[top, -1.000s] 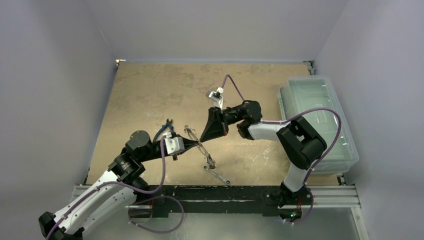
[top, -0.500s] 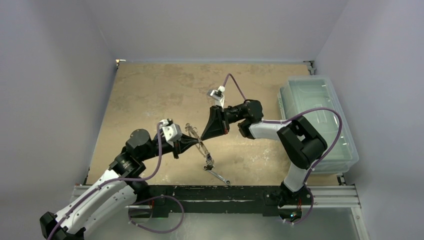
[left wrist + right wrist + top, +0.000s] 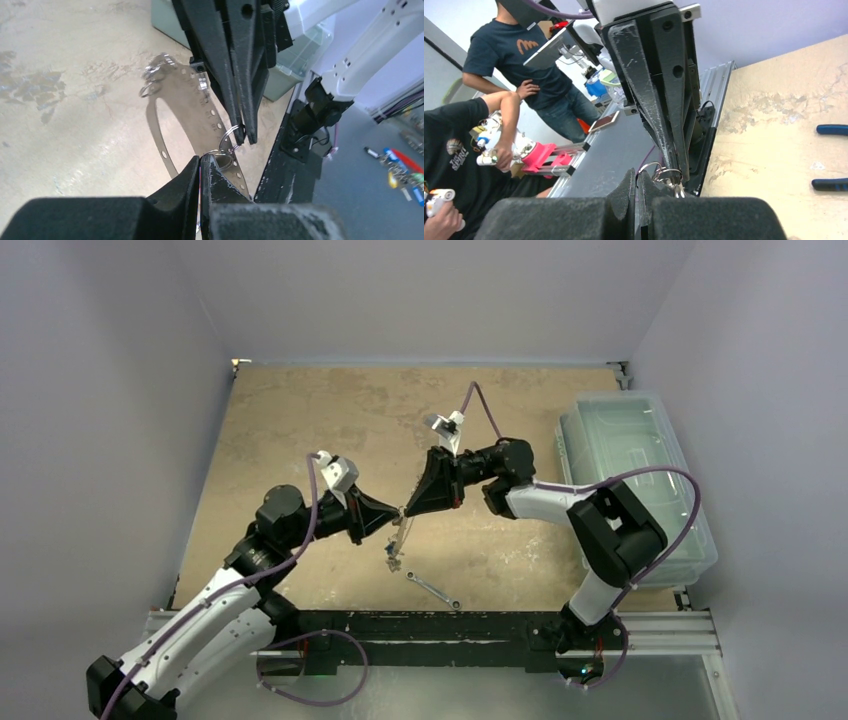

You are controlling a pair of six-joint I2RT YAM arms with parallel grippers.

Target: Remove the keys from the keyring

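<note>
- The left gripper (image 3: 201, 161), reaching in from 8 o'clock, and the right gripper (image 3: 638, 176), reaching in from 3 o'clock, meet nose to nose above the middle of the counter (image 3: 300, 420)
- Both are closed, each nipping a small ring at the top of the keyring (image 3: 209, 107); the two pinches sit just beside each other, tips almost touching
- The keyring is lifted off the counter and hangs from that shared grip towards 6 o'clock in the top view
- The keys (image 3: 156, 75) look bunched at its low end; they are too small to count
- Held high like this, the weight probably drops away from the pinch and leaves the small rings free to be worked apart, one gripper anchoring while the other pulls
- Between the tips there is hardly any slack, so a pull would likely have to run outwards along each arm's own line, or the fingers may knock together
- Open counter lies towards 12 and 10 o'clock, the better side for swinging the loop
- A wrench (image 3: 434, 589) lies at 5 o'clock just below the dangling end, near the counter's front edge, where a freed key could slip off
- The pliers (image 3: 831, 130) show only in the right wrist view, well apart from the grip
- A clear plastic bin (image 3: 640, 440) lines the 3 o'clock edge, beside the right arm's elbow, limiting a wide retreat there
</note>
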